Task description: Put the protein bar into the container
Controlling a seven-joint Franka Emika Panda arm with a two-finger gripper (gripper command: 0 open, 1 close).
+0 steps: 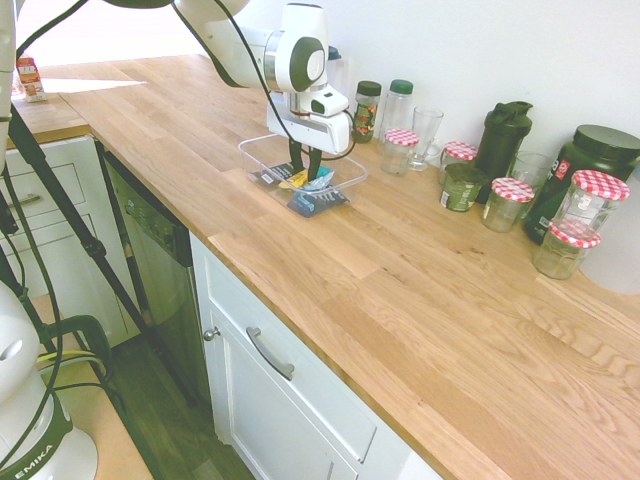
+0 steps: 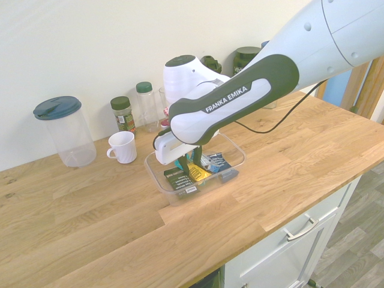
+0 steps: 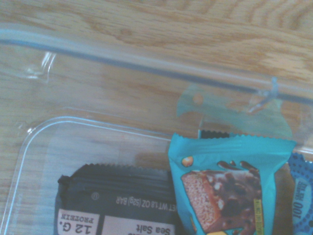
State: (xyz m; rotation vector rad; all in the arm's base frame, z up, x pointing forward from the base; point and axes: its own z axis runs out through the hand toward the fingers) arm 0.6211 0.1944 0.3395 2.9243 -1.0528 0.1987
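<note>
The protein bar (image 2: 198, 172), yellow with a teal end, is inside the clear plastic container (image 2: 239, 165), between the black wrapped bar (image 2: 181, 182) and the dark blue packet (image 2: 219, 161). The pincer (image 2: 193, 167) is closed on it, fingers pointing down past the rim, one to each side of the wrapper. Gripping from above like this probably serves to bring the bar in without the fingers catching the walls, and the middle spot seems to be simply where there was room between the other two. In the wrist view the teal end (image 3: 222, 181) overlaps the black bar's edge, so the bar may not settle quite flat; the soft wrapper could also cling or shift when let go. The placing looks all but done: what seems left is to open and lift straight up, clear of the tray's sides. The container sits on the wooden surface (image 1: 330, 300), with the white mug (image 2: 123, 147) near it.
</note>
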